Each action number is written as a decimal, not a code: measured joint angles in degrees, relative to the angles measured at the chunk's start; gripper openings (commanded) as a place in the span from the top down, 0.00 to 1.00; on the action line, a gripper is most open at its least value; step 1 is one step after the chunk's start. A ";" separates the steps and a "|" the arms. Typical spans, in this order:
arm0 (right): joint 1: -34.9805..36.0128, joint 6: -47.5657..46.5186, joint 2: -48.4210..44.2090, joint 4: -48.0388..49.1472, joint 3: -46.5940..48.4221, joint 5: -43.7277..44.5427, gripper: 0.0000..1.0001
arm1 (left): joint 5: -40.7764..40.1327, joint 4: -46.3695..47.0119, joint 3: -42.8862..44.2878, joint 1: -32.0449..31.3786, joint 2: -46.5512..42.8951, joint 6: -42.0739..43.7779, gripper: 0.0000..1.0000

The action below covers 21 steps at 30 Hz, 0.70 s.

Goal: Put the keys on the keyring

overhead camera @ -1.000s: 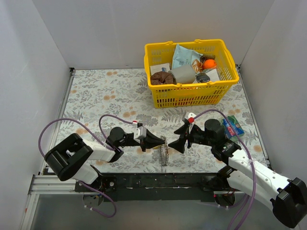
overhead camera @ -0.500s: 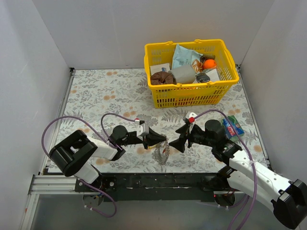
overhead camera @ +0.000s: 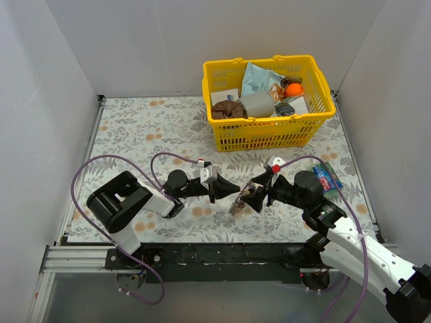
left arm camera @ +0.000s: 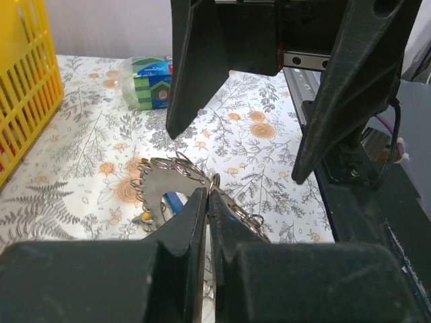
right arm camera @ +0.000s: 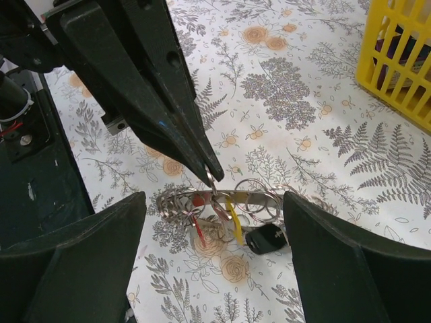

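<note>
While I watch from overhead, the left pincer (overhead camera: 231, 190) and right pincer (overhead camera: 247, 198) sit tip to tip near the front middle of the bench (overhead camera: 135, 134). The keyring (overhead camera: 236, 204) is between them.

Left pincer: jaws pressed together, pinching a small wire loop at the top edge of the keyring. In the right wrist view the ring stands on edge, its band lined with small loops.

Keys: a red key (right arm camera: 196, 227) and a yellow key (right arm camera: 235, 225) hang below the band. A black piece (right arm camera: 267, 239) lies just beside them. I cannot tell whether the ring's lower edge touches the bench.

Right pincer: spread wide, one finger on each side of the keyring, touching nothing.

A yellow basket (overhead camera: 262, 138) stands well behind, at the far right.
</note>
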 measured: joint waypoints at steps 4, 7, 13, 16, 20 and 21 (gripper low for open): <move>0.00 0.00 0.00 -0.13 0.00 0.44 0.09 | -2.64 1.73 -4.28 0.00 -1.38 -1.29 0.98; 0.00 0.00 0.26 -0.11 0.00 0.61 0.09 | -5.40 1.64 -7.56 0.00 -3.28 -1.46 0.97; 0.00 0.02 1.95 -0.11 0.00 0.48 0.09 | -10.69 -2.89 -11.47 0.33 -4.00 -0.72 0.77; 0.00 0.02 1.99 -0.09 0.00 0.39 0.09 | -12.63 -4.74 -12.17 0.33 -5.79 -0.04 0.48; 0.00 0.02 1.99 -0.09 0.00 0.37 0.09 | -14.99 -6.23 -12.76 0.35 -9.66 0.46 0.02; 0.00 0.02 1.99 -0.09 0.00 0.37 0.09 | -15.65 -6.64 -12.79 0.35 -10.51 0.52 0.02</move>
